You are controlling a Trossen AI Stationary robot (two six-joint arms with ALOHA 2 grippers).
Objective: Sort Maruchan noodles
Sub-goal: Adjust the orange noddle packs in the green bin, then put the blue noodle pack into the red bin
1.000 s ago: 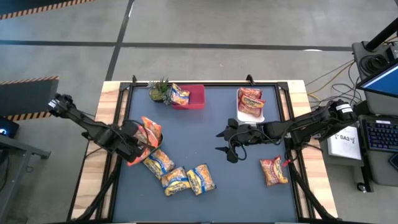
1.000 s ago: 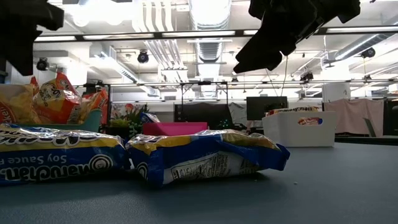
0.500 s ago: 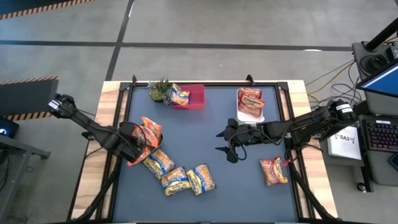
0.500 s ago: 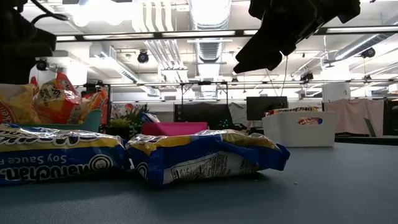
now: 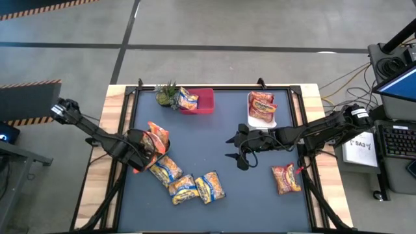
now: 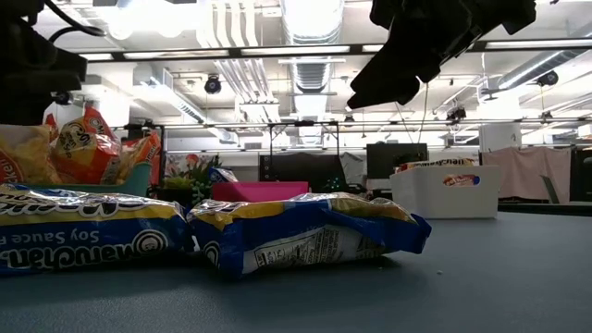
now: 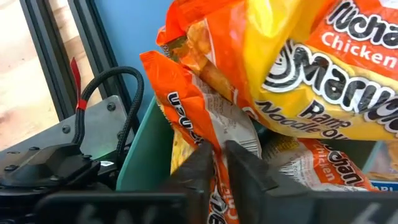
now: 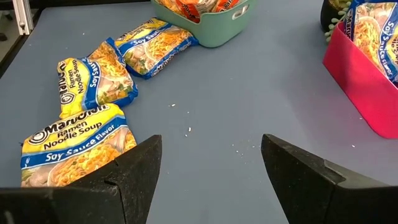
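Observation:
My left gripper (image 5: 140, 158) (image 7: 214, 163) is at the teal bin (image 7: 142, 144) on the table's left and is shut on an orange noodle packet (image 7: 186, 118). More orange packets (image 5: 156, 135) stand in that bin. Three yellow-and-blue packets (image 5: 185, 183) (image 8: 93, 106) lie flat on the table near the bin. A red packet (image 5: 286, 178) lies flat near the right edge. My right gripper (image 5: 235, 151) (image 8: 211, 152) hangs open above the table's middle and touches nothing. My left gripper pinches the orange packet's middle between its two fingers. The packet stands upright just inside the teal bin's wall, leaning against the other orange packets. Its lower end is hidden behind the fingers.
A pink bin (image 5: 200, 101) holding a yellow-and-blue packet and a small green plant (image 5: 166, 94) sit at the far edge. A white bin (image 5: 261, 108) with red packets stands far right. Bare table lies between the two grippers.
My left arm has shifted slightly by the teal bin, the orange packet staying between its fingers. The right arm and the packets on the table have kept still.

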